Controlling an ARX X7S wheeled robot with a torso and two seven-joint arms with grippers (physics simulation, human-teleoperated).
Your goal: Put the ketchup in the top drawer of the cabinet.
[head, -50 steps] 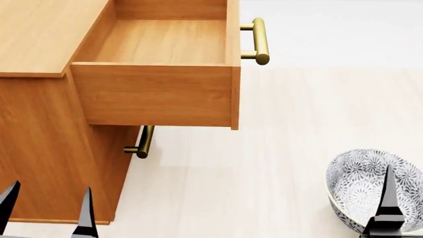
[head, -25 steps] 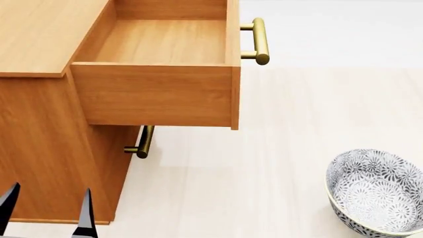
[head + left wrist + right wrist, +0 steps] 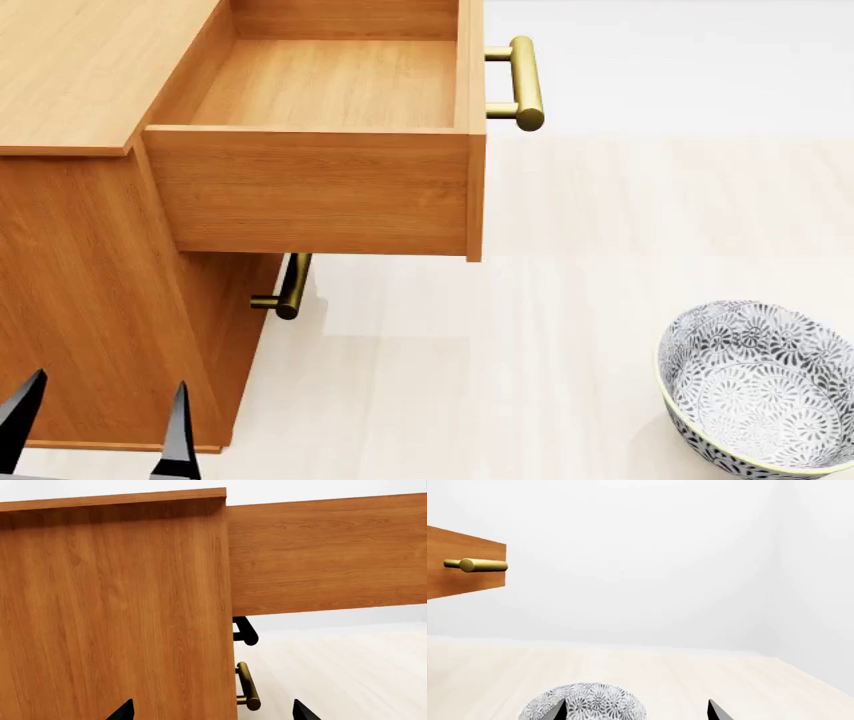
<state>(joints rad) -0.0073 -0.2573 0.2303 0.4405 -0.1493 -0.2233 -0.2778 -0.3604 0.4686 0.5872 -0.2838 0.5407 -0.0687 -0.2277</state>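
Black fingertips, left gripper: two thin dark points at the near edge of the head view, spread apart with nothing between them, close to the cabinet's side.
Right gripper: only two dark tips show in its wrist view, parted and empty, with the bowl between and beyond them.
Bowl: round, deep, white with a dense dark grey floral pattern inside and out; it sits on the pale floor, well apart from the cabinet.
Floor: light, faintly streaked wood-look planks.
Cabinet: boxy, honey-brown wood grain, flat smooth top.
Lower drawer handle: short brass bar on two posts, under the pulled-out drawer.
Top drawer: pulled far out, a plain wooden box with a bare inside.
Top drawer handle: round brass bar on its front.
Ketchup: not visible in any view.
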